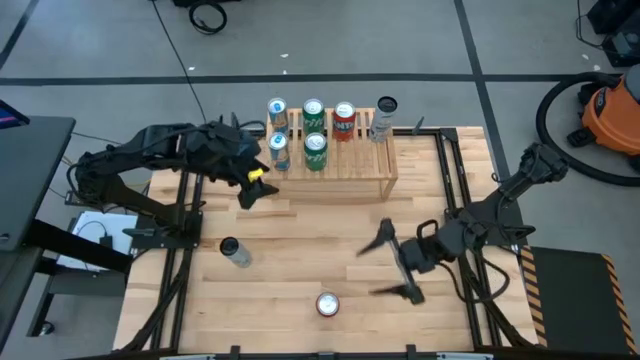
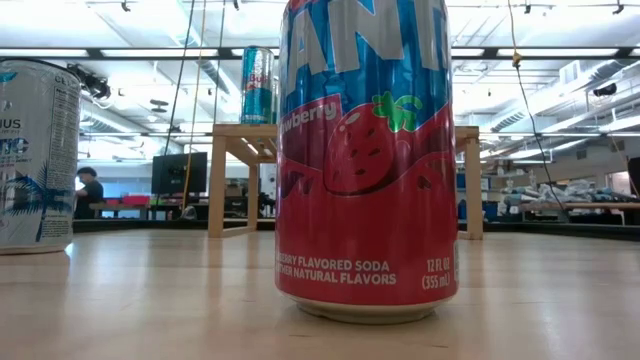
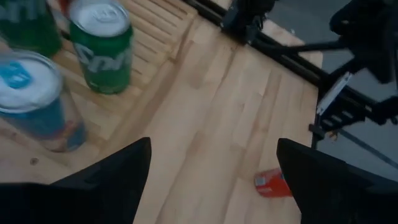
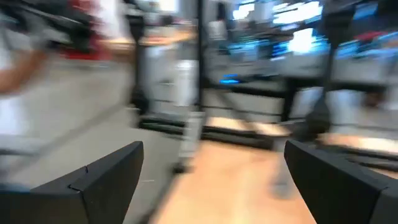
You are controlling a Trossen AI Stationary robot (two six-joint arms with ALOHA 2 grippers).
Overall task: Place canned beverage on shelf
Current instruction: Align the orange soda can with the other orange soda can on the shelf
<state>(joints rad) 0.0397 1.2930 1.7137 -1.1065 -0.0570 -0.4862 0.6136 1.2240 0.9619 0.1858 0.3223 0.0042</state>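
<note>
The light wooden shelf (image 1: 352, 170) stands at the table's far middle. Several cans stand upright on it, among them a blue can (image 1: 279, 150) and a green can (image 1: 315, 150) in the front row; both show in the left wrist view, the green can (image 3: 102, 46) and the blue can (image 3: 34, 102). A red strawberry soda can (image 1: 327, 304) stands upright on the table near the front edge and fills the low view (image 2: 365, 160). My left gripper (image 1: 256, 190) is open and empty, just left of the shelf's front. My right gripper (image 1: 370, 270) is open wide and empty, right of the red can.
A silver-white can (image 1: 235, 250) stands on the table at the left, and also shows in the low view (image 2: 35, 150). Black frame rails (image 1: 450, 200) run along both sides of the table. Bare tabletop (image 1: 310, 235) lies between the shelf and the red can.
</note>
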